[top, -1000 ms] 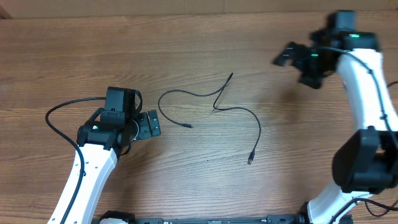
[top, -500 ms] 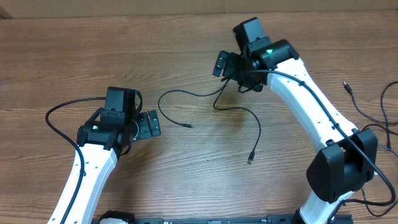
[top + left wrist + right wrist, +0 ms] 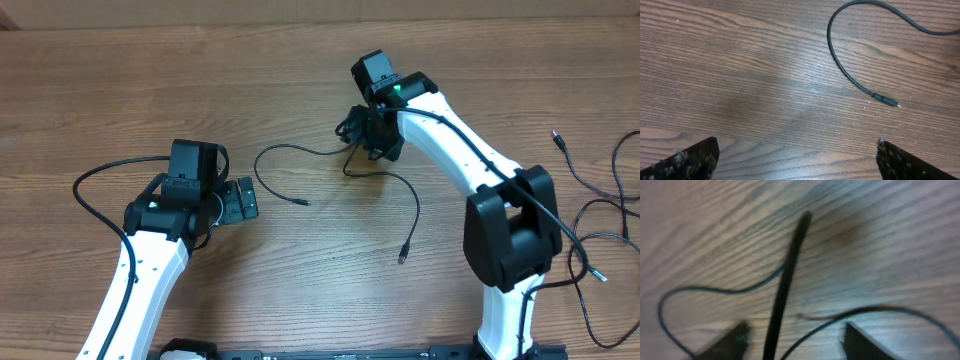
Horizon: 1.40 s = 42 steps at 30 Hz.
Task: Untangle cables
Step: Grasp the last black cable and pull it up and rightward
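Wooden desk [image 3: 300,60]: right hand [image 3: 354,128] has swung in from 2 o'clock, fingers [image 3: 732,339] apart astride the cable [image 3: 790,265] near its end, ready to grasp; left hand [image 3: 243,200] open at 9 o'clock.

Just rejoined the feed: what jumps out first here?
The right tool sits over the thin black cables at mid-table, one strand between its open jaws. The left tool stands open beside a plug. Loose cables lie at the right edge.
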Available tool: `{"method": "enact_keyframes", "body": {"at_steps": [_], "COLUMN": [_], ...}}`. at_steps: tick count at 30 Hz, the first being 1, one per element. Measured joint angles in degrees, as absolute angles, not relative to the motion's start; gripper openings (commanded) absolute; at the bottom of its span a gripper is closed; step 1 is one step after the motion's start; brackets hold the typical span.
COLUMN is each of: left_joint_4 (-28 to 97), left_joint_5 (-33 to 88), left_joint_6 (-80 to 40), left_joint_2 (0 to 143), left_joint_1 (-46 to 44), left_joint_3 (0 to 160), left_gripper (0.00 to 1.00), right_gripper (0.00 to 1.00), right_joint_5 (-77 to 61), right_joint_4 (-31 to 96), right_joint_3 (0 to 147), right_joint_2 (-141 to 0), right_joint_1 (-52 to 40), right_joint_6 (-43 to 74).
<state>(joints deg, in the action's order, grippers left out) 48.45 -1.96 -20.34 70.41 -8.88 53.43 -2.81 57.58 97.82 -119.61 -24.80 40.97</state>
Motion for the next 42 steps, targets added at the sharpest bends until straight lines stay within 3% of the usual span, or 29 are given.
{"method": "enact_keyframes", "body": {"at_steps": [4, 14, 23, 32, 42], "left_joint_4": [48.45, 48.45, 48.42, 48.45, 48.45], "left_joint_5": [-1.96, -1.96, -1.98, -1.96, -1.96], "left_joint_6": [-20.34, -20.34, -20.34, -20.34, -20.34], "left_joint_2": [70.41, 70.41, 70.41, 70.41, 70.41], "left_joint_1": [-8.88, -8.88, -8.88, -8.88, -8.88], "left_joint_3": [53.43, 53.43, 53.43, 53.43, 53.43], "left_gripper": [1.0, 1.0, 1.0, 0.99, 1.0], "right_gripper": [0.04, 0.04, 0.04, 0.04, 0.04], "right_joint_5": [-2.81, -3.18, 0.64, 1.98, 5.63], "right_joint_4": [55.92, 58.76, 74.19, 73.84, 68.45], "right_joint_3": [97.8, 100.82, 129.97, 151.94, 153.36], "right_joint_2": [-120.22, -120.42, -120.66, -120.29, -120.29], "right_joint_1": [-24.8, -23.05, -15.07, -3.49, 8.73], "right_joint_6": [40.69, 38.59, 33.91, 30.5, 29.93]}}
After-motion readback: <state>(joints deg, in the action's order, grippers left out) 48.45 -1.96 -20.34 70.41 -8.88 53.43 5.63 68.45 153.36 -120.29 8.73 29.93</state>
